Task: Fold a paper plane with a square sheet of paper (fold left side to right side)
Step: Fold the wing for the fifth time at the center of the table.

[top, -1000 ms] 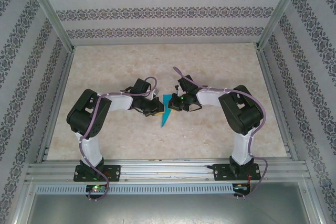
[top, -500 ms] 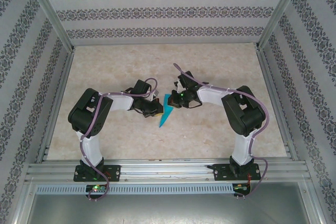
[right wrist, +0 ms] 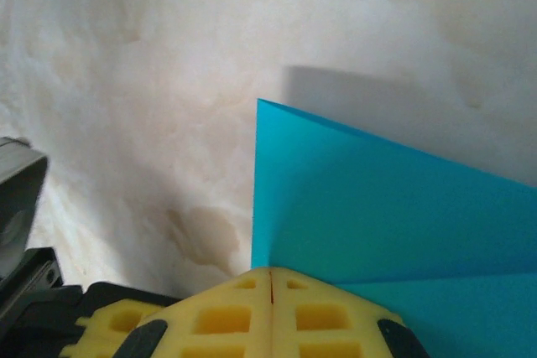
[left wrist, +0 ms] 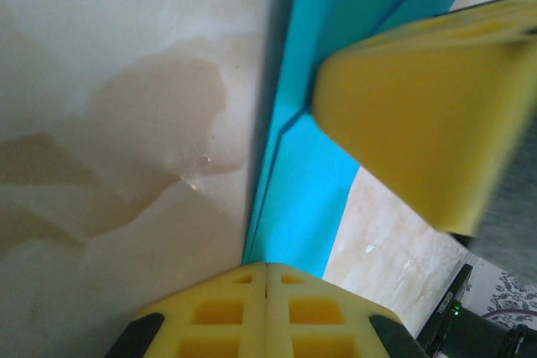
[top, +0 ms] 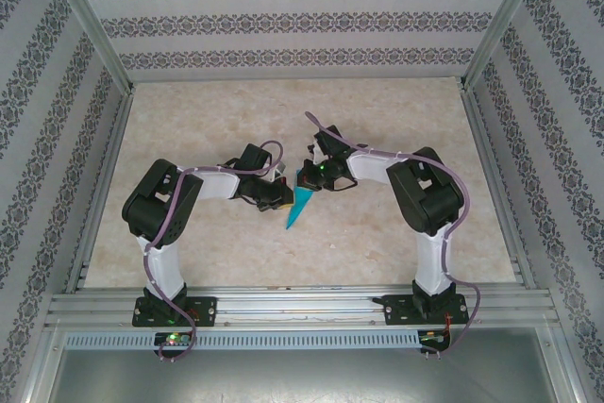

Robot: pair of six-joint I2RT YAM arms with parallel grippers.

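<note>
**At the middle of the counter point(top: 396, 129): paper plane point(top: 298, 207) under a fresh grip**

Change noted. Over the last second the left end effector point(left wrist: 267, 267) has finished closing. Its yellow fingers now meet along one seam and are clamped on the middle of the plane, which runs straight into that seam. The right arm has drawn in toward the left, with its elbow folded closer. The right end effector point(right wrist: 270, 272) has shifted slightly up and left with it. Its fingers are together, with the tips at the edge of the teal paper. Whether a layer is pinched between them cannot be told. The plane's near tip has hardly moved.

Meaning for the task. The sheet is already creased into a slim pointed shape, so in my judgement the work is late in the folding sequence. The left grip is newly set and the right end effector bears on the opposite side. This suggests the left-to-right fold is being set up or pressed, not yet completed.

Position. The plane lies between the two end effectors. Its point faces the arm bases and its wide end faces away.

Count. One paper plane; two arms; two end effectors; one counter.
</note>
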